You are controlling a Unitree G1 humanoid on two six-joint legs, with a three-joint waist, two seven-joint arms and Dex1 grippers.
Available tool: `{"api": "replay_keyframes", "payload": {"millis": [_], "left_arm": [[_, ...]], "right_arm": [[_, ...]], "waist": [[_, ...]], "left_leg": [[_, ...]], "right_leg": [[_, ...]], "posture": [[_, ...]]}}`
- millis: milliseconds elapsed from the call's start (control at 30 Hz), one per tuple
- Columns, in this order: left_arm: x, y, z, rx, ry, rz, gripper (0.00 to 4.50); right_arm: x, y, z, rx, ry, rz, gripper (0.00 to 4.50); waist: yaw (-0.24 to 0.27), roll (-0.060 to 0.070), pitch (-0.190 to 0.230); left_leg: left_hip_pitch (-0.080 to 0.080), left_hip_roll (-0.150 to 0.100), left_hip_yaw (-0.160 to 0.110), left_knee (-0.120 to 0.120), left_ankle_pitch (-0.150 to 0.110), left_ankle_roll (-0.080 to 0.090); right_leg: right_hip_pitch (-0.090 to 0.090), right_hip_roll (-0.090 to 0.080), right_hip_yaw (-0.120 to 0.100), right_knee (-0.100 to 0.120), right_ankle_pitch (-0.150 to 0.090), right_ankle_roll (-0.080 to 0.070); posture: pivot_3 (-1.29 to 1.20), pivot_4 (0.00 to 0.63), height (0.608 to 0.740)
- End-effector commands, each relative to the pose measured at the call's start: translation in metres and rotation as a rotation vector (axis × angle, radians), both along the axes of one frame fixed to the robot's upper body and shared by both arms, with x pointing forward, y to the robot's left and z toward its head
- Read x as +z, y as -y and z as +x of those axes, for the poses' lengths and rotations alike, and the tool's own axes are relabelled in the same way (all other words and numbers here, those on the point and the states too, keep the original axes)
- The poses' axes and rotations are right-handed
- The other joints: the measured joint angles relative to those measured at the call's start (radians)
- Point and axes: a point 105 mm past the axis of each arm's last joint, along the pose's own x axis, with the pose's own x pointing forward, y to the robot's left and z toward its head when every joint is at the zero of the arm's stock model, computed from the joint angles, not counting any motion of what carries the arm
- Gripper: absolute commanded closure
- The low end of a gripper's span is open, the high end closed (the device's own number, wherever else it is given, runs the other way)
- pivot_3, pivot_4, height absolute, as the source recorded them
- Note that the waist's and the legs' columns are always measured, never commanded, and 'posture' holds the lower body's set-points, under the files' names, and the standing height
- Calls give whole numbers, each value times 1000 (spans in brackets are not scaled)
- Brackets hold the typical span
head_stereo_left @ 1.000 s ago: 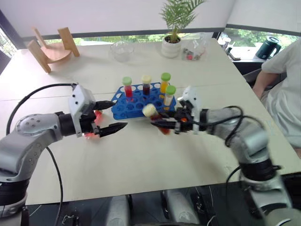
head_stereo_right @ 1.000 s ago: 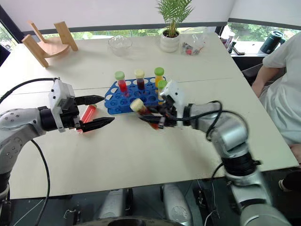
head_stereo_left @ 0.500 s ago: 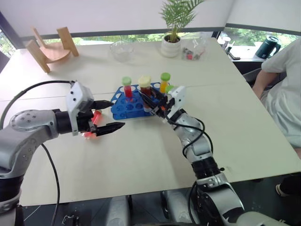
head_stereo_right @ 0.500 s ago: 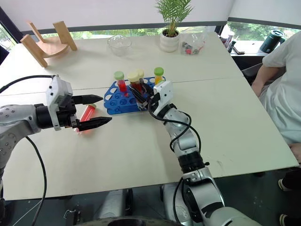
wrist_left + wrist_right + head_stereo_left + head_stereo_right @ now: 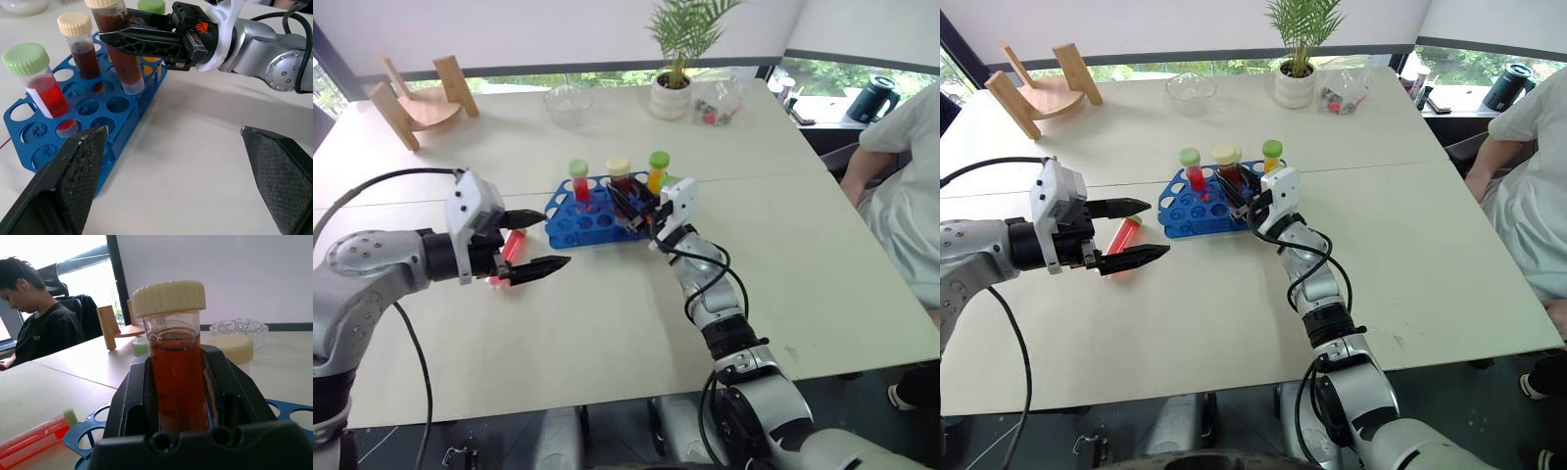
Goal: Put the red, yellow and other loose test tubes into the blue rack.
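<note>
Left wrist view puts the action in the upper middle of the frame: the right gripper (image 5: pixel 128 41) is clenched on a brown-filled tube with a cream cap (image 5: pixel 115 41), holding it upright with its rounded bottom just above the right-hand edge of the blue rack (image 5: pixel 78 110), not yet seated in a hole. Three tubes already stand in the rack in this view: one red with a green cap (image 5: pixel 36 76), one dark with a cream cap (image 5: pixel 80 46), and the green cap of another behind.

In the left eye view the left gripper (image 5: pixel 530 240) hangs at centre left with its two fingers spread wide and nothing between them. A red tube (image 5: pixel 512 245) lies flat on the table (image 5: pixel 607 333) just behind it, left of the rack.

The step in hand looks like insertion of the brown tube. The next move likely calls for lining its tip over a free hole, lowering it straight, then releasing. After that the red tube on the table remains to be picked up.
</note>
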Motion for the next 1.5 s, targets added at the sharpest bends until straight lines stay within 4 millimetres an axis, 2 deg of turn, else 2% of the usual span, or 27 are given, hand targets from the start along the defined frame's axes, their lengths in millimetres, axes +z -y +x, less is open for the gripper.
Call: {"api": "replay_keyframes", "payload": {"millis": [33, 700, 767, 800, 933, 1033, 1133, 1333, 1400, 1500], "left_arm": [[9, 1, -3, -5, 47, 2, 0], [10, 6, -4, -16, 43, -7, 0], [9, 6, -4, -15, 40, -8, 0], [9, 6, -4, -13, 38, -8, 0], [7, 4, -3, 14, 33, -10, 0], [6, -1, 3, 73, 44, -2, 0], [5, -14, 17, 222, 73, 47, 0], [4, -24, 34, 362, -5, 84, 0], [0, -32, 46, 479, -90, 92, 0], [-14, -49, 61, 680, -257, 121, 0]], "right_arm": [[13, 2, 1, -13, 44, 23, 3650], [-7, -2, 7, -58, -36, 36, 3650], [-10, -2, 4, -40, -45, 27, 2633], [-11, -1, 3, -34, -46, 20, 2341], [-15, 6, -11, -16, -43, -33, 154], [-18, 16, -30, 29, -76, -95, 60], [-17, 31, -60, 126, -145, -188, 60], [3, 55, -111, 379, -224, -383, 60], [16, 69, -120, 445, -198, -508, 60], [36, 88, -121, 506, -158, -661, 60]], "waist": [[0, 0, 0], [-1, 0, 0], [-1, 0, 0], [-1, 0, 0], [1, 0, 0], [3, 0, 0], [5, 0, 0], [5, 0, 0], [8, 0, 0], [11, -1, 1]], "left_leg": [[0, 0, 0, 0, 0, 0], [0, 0, 0, 0, 0, 0], [0, 0, 0, 0, 0, 0], [0, 0, 0, 0, 0, 0], [0, 0, 0, 0, 0, 0], [0, 0, 0, 0, 0, 0], [0, 0, 0, 0, 0, 0], [1, 0, -1, 1, 0, 0], [1, -1, -1, 1, 0, 0], [1, -1, -2, 4, 0, 0]], "right_leg": [[0, 0, 0, 0, 0, 0], [0, 0, 0, 0, 0, 0], [0, 0, 0, 0, 0, 0], [0, 0, 0, 0, 0, 0], [0, 0, 0, 0, 0, 0], [0, 0, 0, 0, 0, 0], [0, -1, 0, 0, 0, 0], [1, 1, 0, 0, 0, 0], [2, 1, 0, 0, 0, 0], [4, 0, 0, -1, 0, 1]], "posture": [[0, 150, 740], [0, 150, 740], [0, 150, 740], [0, 150, 740], [0, 150, 740], [0, 150, 740], [0, 150, 740], [0, 150, 740], [0, 150, 740], [0, 150, 740]]}}
